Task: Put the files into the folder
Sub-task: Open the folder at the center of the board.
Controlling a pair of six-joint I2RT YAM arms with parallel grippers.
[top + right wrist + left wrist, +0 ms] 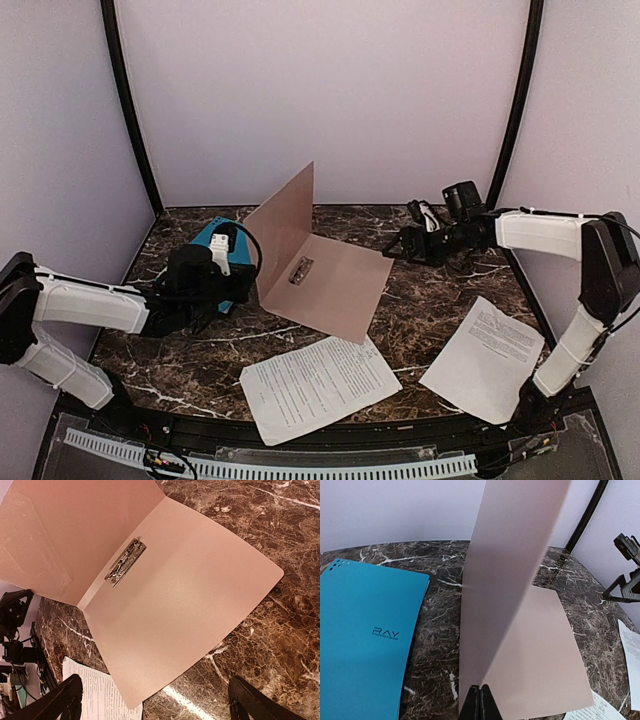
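Found the left pincer pressed together on the bottom edge of the folder, gripping its raised cover and holding that cover close to upright. Placed this pincer, in the top view, at 9 o'clock of the folder, right at the lower end of the cover. Saw the other half of the folder lying flat on the surface, spread toward 4 o'clock, near the middle of the marble. Noted a small metal clip just beside the crease, on the inner face.

Found the right pincer with fingers spread wide apart and nothing between them, hanging just beside the flat half of the folder and looking down on its open inside. Placed it, in the top view, at 2 o'clock of the folder, by the far right corner.

Counted a printed sheet at 6 o'clock of the folder, flat on the surface, its far edge meeting the folder's front corner. Counted a second printed sheet at 4 o'clock, flat too, well apart from the folder and near the right arm's base. Could not tell a single sheet from a stack in either spot.

Saw a blue folder lying shut at 9 o'clock, just beside the raised cover, partly under the left arm, with "RAY" lettering on its face.
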